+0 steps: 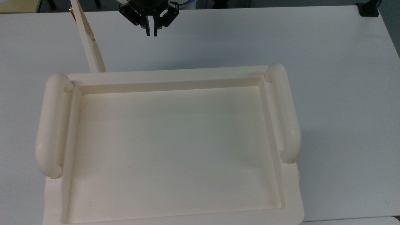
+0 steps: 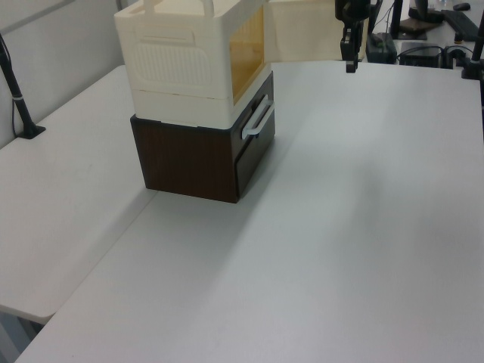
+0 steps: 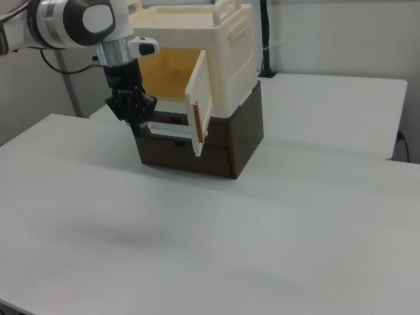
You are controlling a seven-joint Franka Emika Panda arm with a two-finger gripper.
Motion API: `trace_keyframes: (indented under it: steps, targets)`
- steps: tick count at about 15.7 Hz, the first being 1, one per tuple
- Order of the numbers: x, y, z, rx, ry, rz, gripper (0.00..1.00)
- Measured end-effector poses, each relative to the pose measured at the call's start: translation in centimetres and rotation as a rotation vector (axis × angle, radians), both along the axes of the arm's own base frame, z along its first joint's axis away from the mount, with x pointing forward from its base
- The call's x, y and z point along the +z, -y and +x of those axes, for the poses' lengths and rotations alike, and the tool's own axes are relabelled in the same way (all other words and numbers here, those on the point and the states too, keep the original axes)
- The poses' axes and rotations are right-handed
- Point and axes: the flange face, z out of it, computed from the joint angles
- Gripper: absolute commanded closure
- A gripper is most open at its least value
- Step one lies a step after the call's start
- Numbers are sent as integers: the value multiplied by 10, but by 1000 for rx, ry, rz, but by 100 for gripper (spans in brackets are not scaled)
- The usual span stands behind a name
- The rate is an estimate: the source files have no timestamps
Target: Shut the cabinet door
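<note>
The cabinet door (image 1: 89,40) stands open, a thin cream strip running away from the front left corner of the cream cabinet (image 1: 175,150) in the top view. In the right view the cabinet door (image 3: 199,105) swings out with a copper strip along its edge, and the amber inside shows. In the left view the cabinet door (image 2: 302,30) reaches toward the far table edge. My black gripper (image 1: 151,30) hangs nearly shut and empty to the top view's right of the door, apart from it. The gripper (image 2: 350,64) is above the table, and the gripper (image 3: 138,126) is in front of the cabinet opening.
The cream cabinet sits on a dark brown drawer unit (image 2: 200,159) with a white handle (image 2: 258,119). Two rounded rails (image 1: 50,125) flank the cabinet's recessed top. A black clamp (image 1: 368,9) sits on the white table's (image 1: 337,62) far right corner. Open table surface lies in front of the cabinet.
</note>
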Motion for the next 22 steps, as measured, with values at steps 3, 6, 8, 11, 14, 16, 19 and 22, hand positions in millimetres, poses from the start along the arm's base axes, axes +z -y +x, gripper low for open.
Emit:
trace_keyframes:
  steps: [3,6,8,11,14,16,19,22]
  targets:
    - [4,0,0,-1,8,0,100]
    - [27,3,-1,-5,53,2,100]
    - [55,10,-5,-16,110,3,100]
    - [100,30,-18,-52,195,2,100]
    - [136,59,-31,-102,268,-4,100]
    - [153,81,-37,-141,304,-11,100]
    - [165,127,-41,-219,369,-30,100]
    - [164,159,-38,-267,412,-48,100]
